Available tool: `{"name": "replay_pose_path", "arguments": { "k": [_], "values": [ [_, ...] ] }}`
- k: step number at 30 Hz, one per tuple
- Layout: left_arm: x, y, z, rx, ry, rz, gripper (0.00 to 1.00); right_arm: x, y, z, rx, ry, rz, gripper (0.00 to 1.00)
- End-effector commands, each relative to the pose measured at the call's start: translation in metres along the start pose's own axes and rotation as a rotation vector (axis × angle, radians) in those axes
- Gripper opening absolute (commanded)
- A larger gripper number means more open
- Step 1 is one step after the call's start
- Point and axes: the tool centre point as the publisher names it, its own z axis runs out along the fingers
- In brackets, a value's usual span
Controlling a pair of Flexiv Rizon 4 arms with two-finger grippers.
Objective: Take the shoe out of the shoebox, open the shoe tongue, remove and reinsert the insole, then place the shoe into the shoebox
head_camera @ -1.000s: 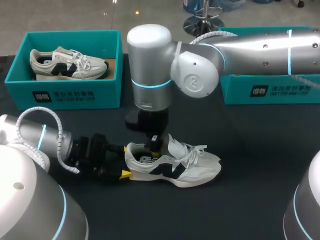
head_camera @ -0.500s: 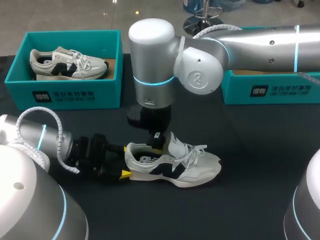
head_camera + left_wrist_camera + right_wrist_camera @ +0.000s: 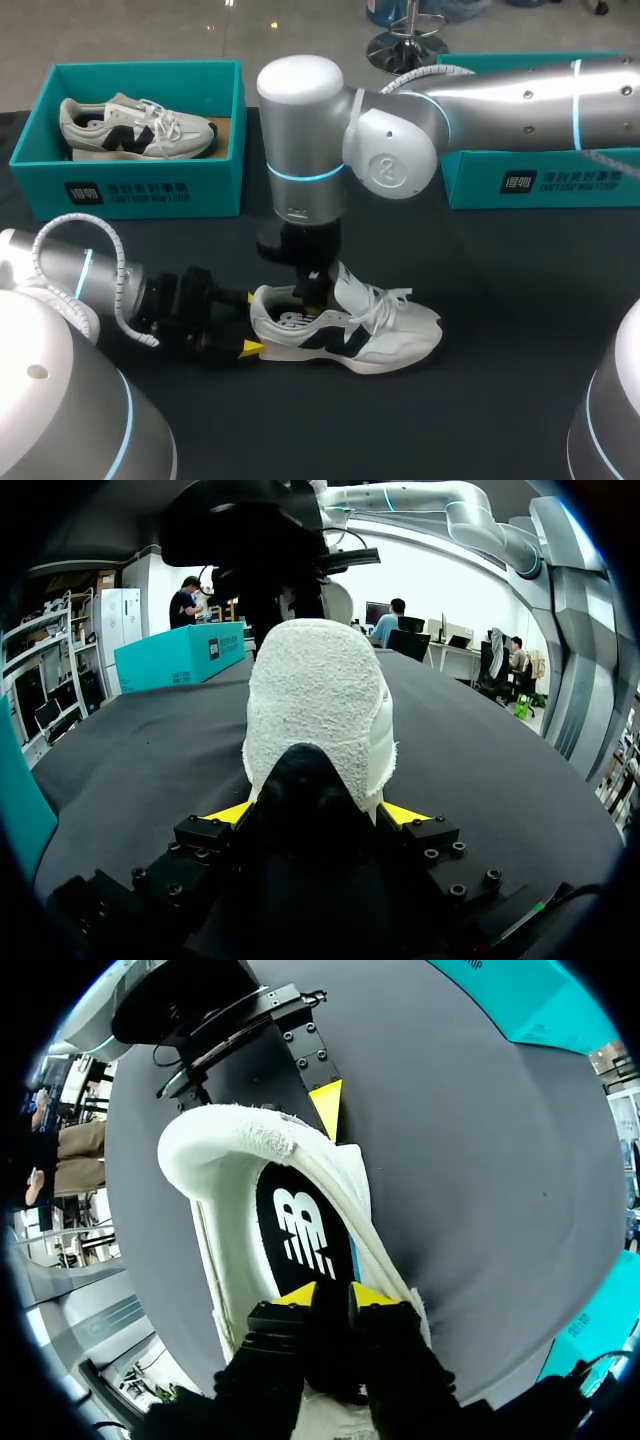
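While L gripper (image 3: 318, 815) stays clamped on the heel of the shoe (image 3: 350, 335) at 6 o'clock, R gripper (image 3: 337, 1295) has dipped slightly lower over the insole (image 3: 300, 1225); can't tell if it's pinching. Count: 2 shoes, 2 boxes. The other shoe (image 3: 135, 128) lies in the 10 o'clock shoebox (image 3: 140, 190), w/ the 2 o'clock shoebox (image 3: 540, 180) opposite.

Mid-table shoe (image 3: 350, 335); left claw (image 3: 318, 815) at heel, right claw (image 3: 333, 1295) inside; shoebox (image 3: 140, 185) behind-left.

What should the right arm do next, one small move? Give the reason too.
Probably pinch the black insole and ease it upward: the right end effector is down at it inside the sneaker, while the left end effector clamps the heel from both sides, steadying it on the table.
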Motion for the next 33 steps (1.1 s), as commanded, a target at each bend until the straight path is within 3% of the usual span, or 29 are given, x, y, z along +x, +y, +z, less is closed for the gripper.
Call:
{"name": "replay_pose_path", "arguments": {
  "k": [1, 3, 5, 10, 16, 21, 22, 23, 24, 26, 27, 28, 33],
  "values": [
    [0.0, 0.005, 0.003, -0.003, -0.001, 0.001, 0.0, -0.002, 0.001, 0.001, 0.002, 0.003, 0.001, 0.62],
    [0.0, 0.005, 0.003, -0.003, -0.001, 0.001, 0.0, -0.002, 0.001, 0.001, 0.0, 0.006, 0.001, 0.76],
    [0.0, 0.005, 0.003, -0.003, -0.001, 0.001, 0.0, -0.002, 0.001, 0.002, -0.003, 0.008, 0.0, 0.83],
    [0.0, 0.005, 0.003, -0.003, -0.001, 0.001, 0.0, -0.001, 0.003, 0.01, -0.003, 0.018, -0.007, 0.87],
    [0.0, 0.005, 0.003, -0.003, -0.001, 0.001, 0.0, 0.004, 0.011, 0.041, -0.007, 0.059, -0.012, 0.95],
    [0.0, 0.005, 0.003, -0.003, -0.001, 0.001, 0.0, 0.018, 0.021, 0.068, -0.014, 0.11, -0.022, 0.91],
    [0.0, 0.005, 0.003, -0.003, -0.001, 0.001, 0.0, 0.021, 0.022, 0.069, -0.016, 0.115, -0.021, 0.88],
    [0.0, 0.005, 0.003, -0.003, -0.001, 0.001, 0.0, 0.023, 0.022, 0.071, -0.016, 0.119, -0.022, 0.75],
    [0.0, 0.005, 0.003, -0.003, -0.001, 0.001, 0.0, 0.024, 0.022, 0.073, -0.016, 0.122, -0.022, 0.51],
    [0.0, 0.005, 0.003, -0.003, -0.001, 0.001, 0.0, 0.027, 0.02, 0.071, -0.014, 0.123, -0.02, 0.27],
    [0.0, 0.005, 0.003, -0.003, -0.001, 0.001, 0.0, 0.028, 0.019, 0.071, -0.011, 0.121, -0.017, 0.06],
    [0.0, 0.005, 0.003, -0.003, -0.001, 0.001, 0.0, 0.028, 0.017, 0.07, -0.008, 0.118, -0.015, 0.0],
    [0.0, 0.005, 0.003, -0.003, -0.001, 0.001, 0.0, 0.027, 0.012, 0.065, 0.005, 0.099, -0.009, 0.0]
  ]
}}
